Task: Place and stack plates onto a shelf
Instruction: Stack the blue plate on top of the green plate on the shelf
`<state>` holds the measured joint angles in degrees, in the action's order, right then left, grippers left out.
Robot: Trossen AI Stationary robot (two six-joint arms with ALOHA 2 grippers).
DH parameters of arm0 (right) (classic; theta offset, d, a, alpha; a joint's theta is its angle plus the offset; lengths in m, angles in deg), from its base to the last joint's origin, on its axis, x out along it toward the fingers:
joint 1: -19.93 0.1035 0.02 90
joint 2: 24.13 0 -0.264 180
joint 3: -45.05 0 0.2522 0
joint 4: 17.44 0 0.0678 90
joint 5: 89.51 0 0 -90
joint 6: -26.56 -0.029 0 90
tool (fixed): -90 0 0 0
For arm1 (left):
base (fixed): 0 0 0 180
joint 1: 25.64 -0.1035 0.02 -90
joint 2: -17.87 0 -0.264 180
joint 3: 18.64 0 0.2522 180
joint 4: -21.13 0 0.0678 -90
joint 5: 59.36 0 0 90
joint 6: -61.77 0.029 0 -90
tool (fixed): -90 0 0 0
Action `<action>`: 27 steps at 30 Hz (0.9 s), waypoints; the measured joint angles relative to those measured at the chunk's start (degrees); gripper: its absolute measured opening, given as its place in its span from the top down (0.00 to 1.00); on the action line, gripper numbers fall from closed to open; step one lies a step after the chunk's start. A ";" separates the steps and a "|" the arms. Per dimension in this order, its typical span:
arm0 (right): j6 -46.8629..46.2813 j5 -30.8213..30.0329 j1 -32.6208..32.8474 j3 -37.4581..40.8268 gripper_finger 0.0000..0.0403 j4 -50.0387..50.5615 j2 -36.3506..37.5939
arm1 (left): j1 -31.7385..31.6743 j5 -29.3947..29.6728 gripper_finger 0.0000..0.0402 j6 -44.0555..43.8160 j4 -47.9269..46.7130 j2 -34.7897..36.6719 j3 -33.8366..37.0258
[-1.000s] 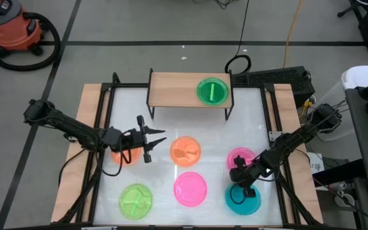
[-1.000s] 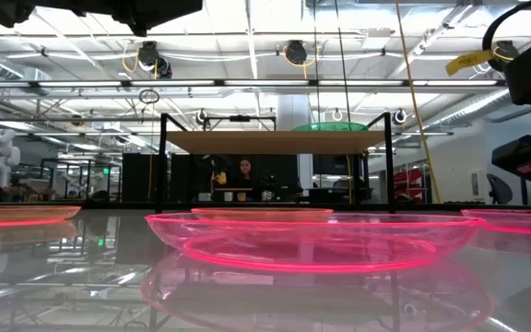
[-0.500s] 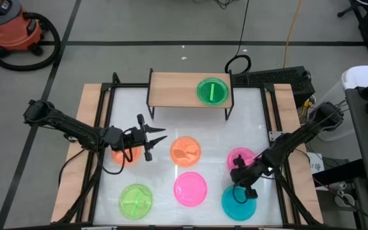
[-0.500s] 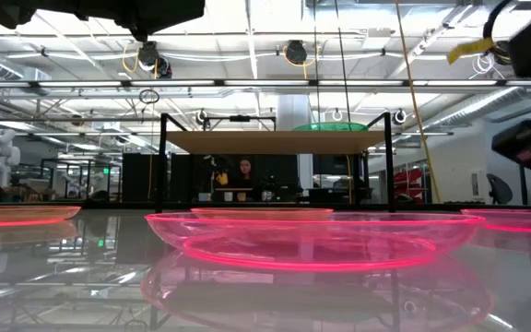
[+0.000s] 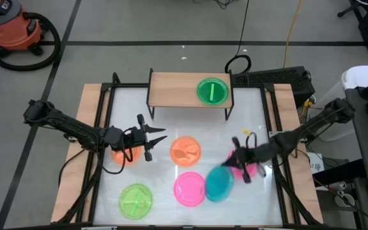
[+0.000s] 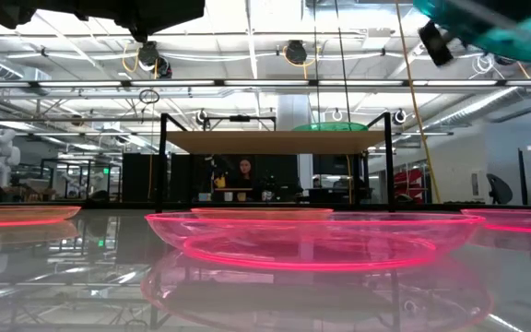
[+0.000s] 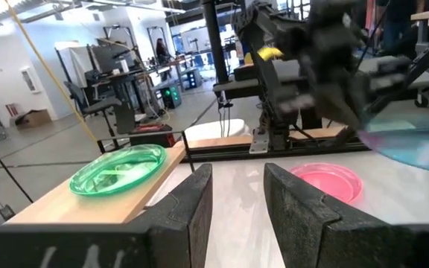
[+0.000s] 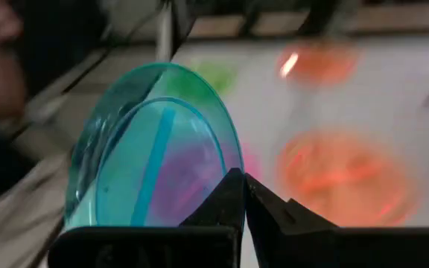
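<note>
My right gripper [image 5: 237,168] is shut on a cyan plate [image 5: 219,184], held in the air over the table's near right part. The plate also shows in the right wrist view [image 8: 155,149] and at the top of the low view [image 6: 491,20]. The light-wood shelf [image 5: 171,89] stands at the table's far edge, and a green plate [image 5: 213,91] rests flat on its right half. My left gripper [image 5: 153,144] is open and empty. It hovers at mid-left beside an orange plate [image 5: 123,155]. My right gripper pinches the cyan plate's rim [image 8: 228,170] between its two fingers. The fingers come roughly level from the table's right side. The plate sticks out beyond the fingertips toward the left, tilted, and is lifted clear of the table.
Flat on the white tabletop lie an orange plate [image 5: 186,151], a pink plate [image 5: 190,189], a second pink plate [image 5: 243,158] under my right arm, and a green plate [image 5: 136,199] at the near left. The shelf's left half is bare wood.
My right gripper has risen from the table's near right corner with the cyan plate and swung toward the left and the far edge, turning its wrist. The plate, which lay flat on the table, is now lifted clear and tilted.
</note>
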<state>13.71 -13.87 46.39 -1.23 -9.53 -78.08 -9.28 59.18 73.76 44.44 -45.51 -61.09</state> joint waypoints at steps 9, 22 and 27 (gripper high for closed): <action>16.33 -17.80 -18.46 -0.04 1.00 -14.78 7.12 | 0.00 -0.02 0.68 0.49 0.17 0.00 0.00; 5.56 -3.94 -54.10 -0.11 1.00 -22.07 2.35 | -0.33 1.05 0.68 10.00 0.10 0.00 0.00; -0.32 4.23 -60.69 -0.11 1.00 -25.19 -2.82 | -0.33 1.07 0.68 7.41 0.40 0.00 0.00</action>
<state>13.40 -9.64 -14.30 -1.34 -34.72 -80.90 -9.61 60.25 81.16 44.84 -45.51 -61.09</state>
